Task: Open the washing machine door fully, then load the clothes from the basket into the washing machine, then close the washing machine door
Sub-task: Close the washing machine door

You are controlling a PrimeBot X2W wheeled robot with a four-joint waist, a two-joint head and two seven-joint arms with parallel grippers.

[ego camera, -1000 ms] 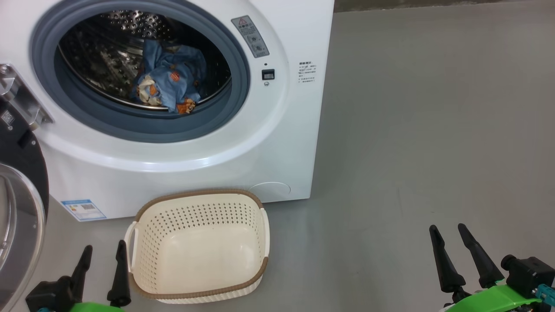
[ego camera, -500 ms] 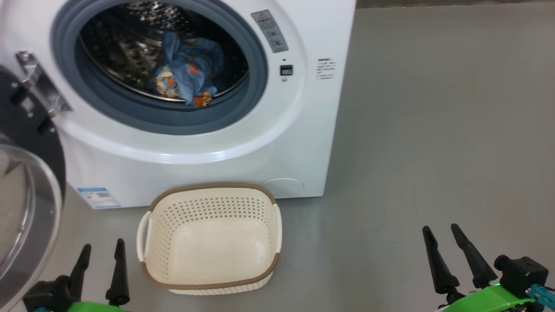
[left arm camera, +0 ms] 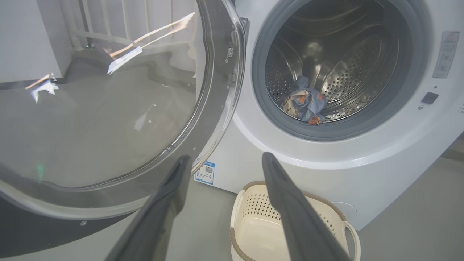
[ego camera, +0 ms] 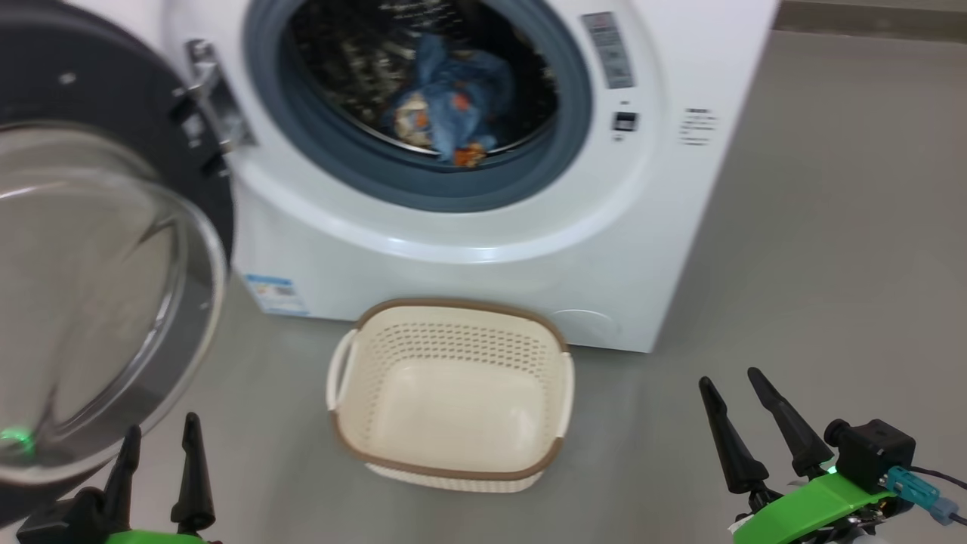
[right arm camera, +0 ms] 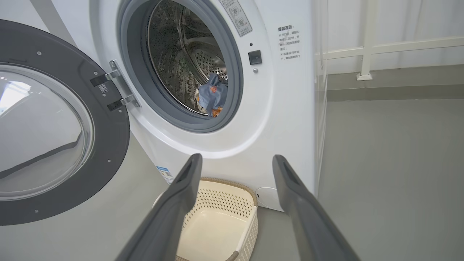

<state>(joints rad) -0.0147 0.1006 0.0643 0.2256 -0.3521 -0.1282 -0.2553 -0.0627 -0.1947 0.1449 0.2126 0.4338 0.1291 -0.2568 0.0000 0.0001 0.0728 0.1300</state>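
The washing machine stood on the grey floor with its round opening uncovered. The washing machine door was swung wide on its hinge at the machine's left side, with its black rim and bulging glass bowl facing outward. The clothes, light blue with orange and white print, lay bunched in one heap at the bottom of the steel drum, just behind the lower lip of the grey-blue gasket. How many pieces made up the heap could not be told. The basket sat on the floor just before the machine's front bottom edge, below the opening, its bare cream bottom in plain view. A blue label sticker marked the machine's lower left corner. The left gripper hung low near the door's bottom rim, left of the basket, its two dark fingers spread wide and holding nothing. The right gripper hung over open floor well to the basket's right, likewise spread wide and free.
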